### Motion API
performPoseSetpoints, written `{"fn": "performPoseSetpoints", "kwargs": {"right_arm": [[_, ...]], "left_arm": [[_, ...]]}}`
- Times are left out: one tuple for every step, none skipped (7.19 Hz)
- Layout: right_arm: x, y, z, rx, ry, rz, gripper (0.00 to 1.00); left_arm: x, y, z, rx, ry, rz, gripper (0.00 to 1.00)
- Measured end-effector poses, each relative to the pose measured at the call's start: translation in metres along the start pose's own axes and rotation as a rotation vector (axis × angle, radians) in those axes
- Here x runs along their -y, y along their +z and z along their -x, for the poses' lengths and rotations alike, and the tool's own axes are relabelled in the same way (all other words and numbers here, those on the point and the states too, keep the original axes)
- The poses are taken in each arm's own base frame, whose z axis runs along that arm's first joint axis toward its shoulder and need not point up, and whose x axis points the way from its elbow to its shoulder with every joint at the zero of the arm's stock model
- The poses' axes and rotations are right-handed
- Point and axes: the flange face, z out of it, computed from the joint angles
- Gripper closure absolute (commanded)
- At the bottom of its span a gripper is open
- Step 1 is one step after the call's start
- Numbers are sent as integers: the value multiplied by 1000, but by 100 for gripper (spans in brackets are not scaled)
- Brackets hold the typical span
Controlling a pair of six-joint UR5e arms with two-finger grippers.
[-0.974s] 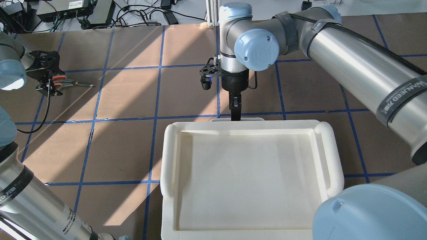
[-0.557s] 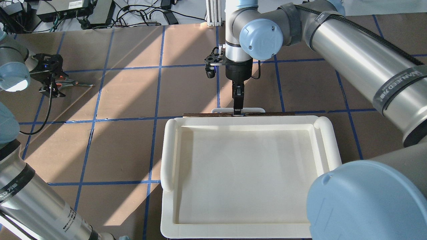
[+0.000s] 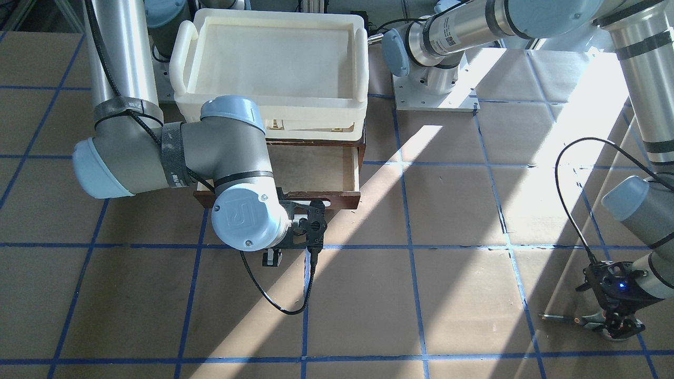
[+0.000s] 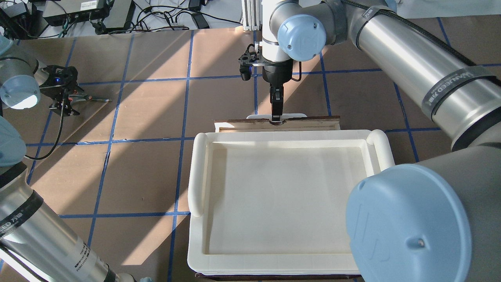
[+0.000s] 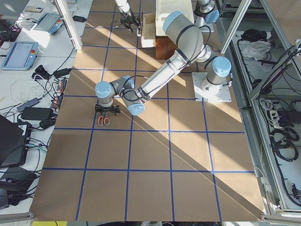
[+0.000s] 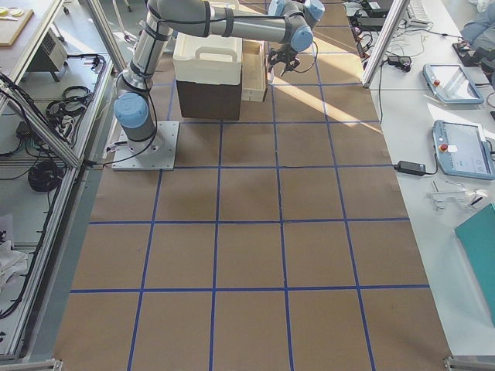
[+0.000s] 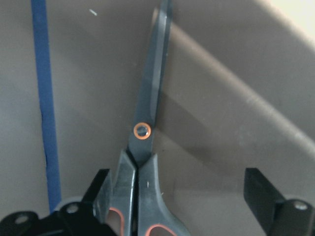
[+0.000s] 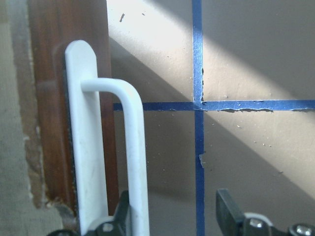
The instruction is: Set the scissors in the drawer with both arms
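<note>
The scissors [image 4: 89,99] lie on the table at the far left, blades pointing right; they also show in the front view [image 3: 576,318]. My left gripper [image 4: 64,102] is open and straddles their grey handles; in the left wrist view the scissors [image 7: 147,142] lie close to the left finger, and the gripper [image 7: 179,187] stands wide. The drawer [image 3: 316,168] is part open under the tray, its pale interior showing. My right gripper [image 4: 276,116] is at its white bar handle [image 8: 135,147]. The bar stands between the fingers [image 8: 229,209], against the left one, with a gap to the right one.
A cream-white plastic tray [image 4: 197,176] sits on top of the brown cabinet over the drawer. Blue tape lines grid the brown table. Cables and boxes lie beyond the far edge [image 4: 78,11]. The right arm's elbow [image 4: 407,223] hides the tray's near right corner.
My right gripper has moved away from the robot with the handle, and the drawer has slid out from under the tray. My left gripper has shifted closer over the scissors' handles.
</note>
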Motion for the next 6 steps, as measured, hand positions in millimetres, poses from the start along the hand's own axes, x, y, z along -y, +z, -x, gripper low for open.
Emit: {"fn": "performPoseSetpoints", "kwargs": {"right_arm": [[1, 0, -6, -20, -15, -3, 36], [2, 1, -12, -43, -22, -6, 36], [2, 2, -19, -65, -23, -10, 37], [1, 2, -26, -81, -20, -13, 37], [-2, 0, -32, -94, -14, -17, 37], [-7, -3, -37, -103, -7, -22, 38]], "left_arm": [[0, 2, 1, 0, 3, -1, 10], [0, 3, 2, -1, 5, -1, 10], [0, 4, 2, -2, 9, -1, 10], [0, 6, 2, -4, 12, -1, 10], [-1, 8, 3, -6, 13, -2, 10], [-1, 9, 3, -6, 14, -2, 11]]}}
